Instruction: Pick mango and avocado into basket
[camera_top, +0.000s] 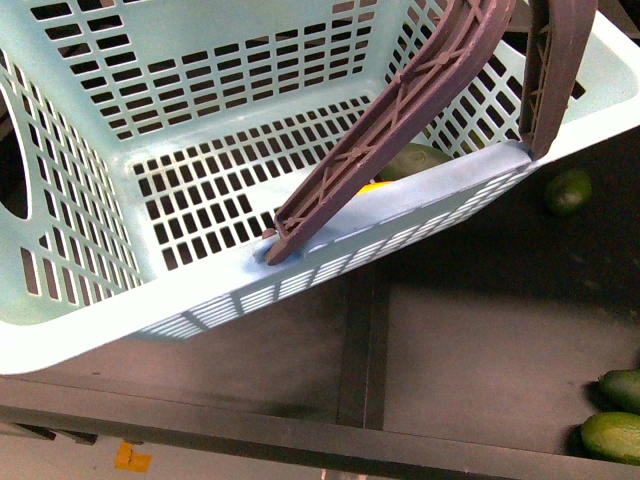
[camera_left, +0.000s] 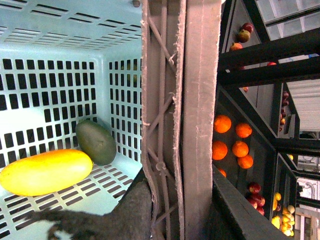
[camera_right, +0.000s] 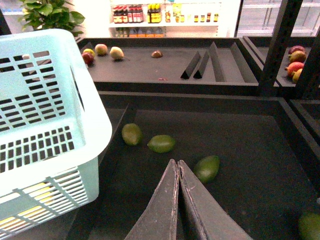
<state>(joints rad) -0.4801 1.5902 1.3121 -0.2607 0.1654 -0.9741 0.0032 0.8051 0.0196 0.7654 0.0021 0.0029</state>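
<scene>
Dark produce bins surround the tilted basket (camera_top: 90, 330). Mango (camera_left: 45, 172) and avocado (camera_left: 96, 142) lie touching inside, beside the left hand (camera_left: 165, 200), clamped on its handle (camera_left: 182, 100). Right hand (camera_right: 178, 167) closed, empty. Risk: handle slipping spills both fruits.

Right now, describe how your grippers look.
Right gripper: two long, flat, dark grey fingers that taper to a point, with slightly scuffed edges. Left gripper: little shows beyond a dark finger with a fuzzy, frayed surface. No cables or markings are visible, and the arms themselves are out of view.
</scene>
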